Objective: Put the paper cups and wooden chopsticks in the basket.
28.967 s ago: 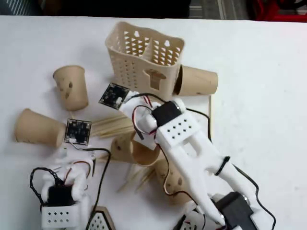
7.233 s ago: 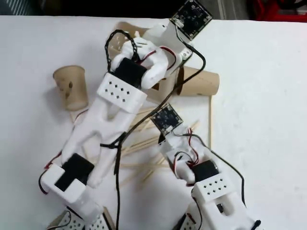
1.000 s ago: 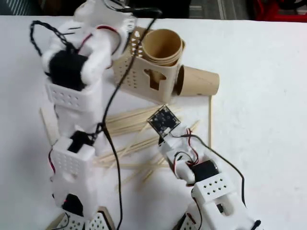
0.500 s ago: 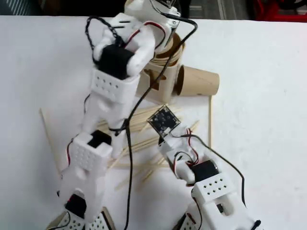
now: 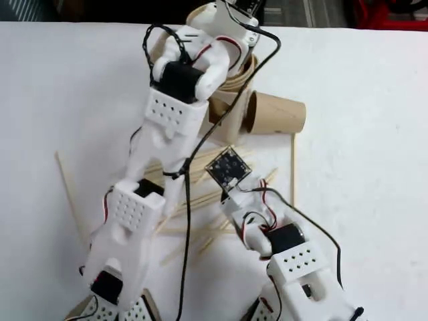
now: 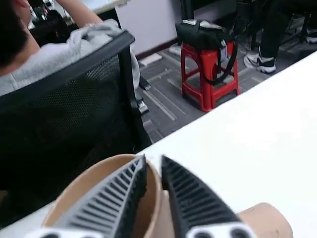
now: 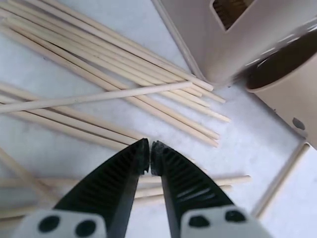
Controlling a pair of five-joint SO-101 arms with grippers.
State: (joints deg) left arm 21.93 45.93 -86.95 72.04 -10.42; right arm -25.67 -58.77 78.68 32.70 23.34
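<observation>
Left gripper [image 6: 152, 166] was pinched on the rim of a cup [image 6: 79, 191], one jaw inside and one outside. My read: a rim grip kept it mouth-up so it could nest into the stack [image 5: 235, 77] in the basket [image 5: 235, 124], and nesting saves room for sticks. The left arm stretched right over the basket, so I couldn't tell whether the cup was seated

Table, left to right:
- lone stick [image 5: 69, 194] lay well apart from the rest
- stick pile [image 7: 109, 69] lay flat and fanned out near the basket, not yet loaded
- right gripper [image 7: 149, 148] hung low over the pile, jaws pressed together and holding nothing. Probably staged for sticks, clear of the left arm
- lying cup [image 5: 277, 114] was on its side against the basket wall, mouth toward it, so it likely needs a rim grab
- one more stick [image 5: 292, 167] lay just below that cup
</observation>
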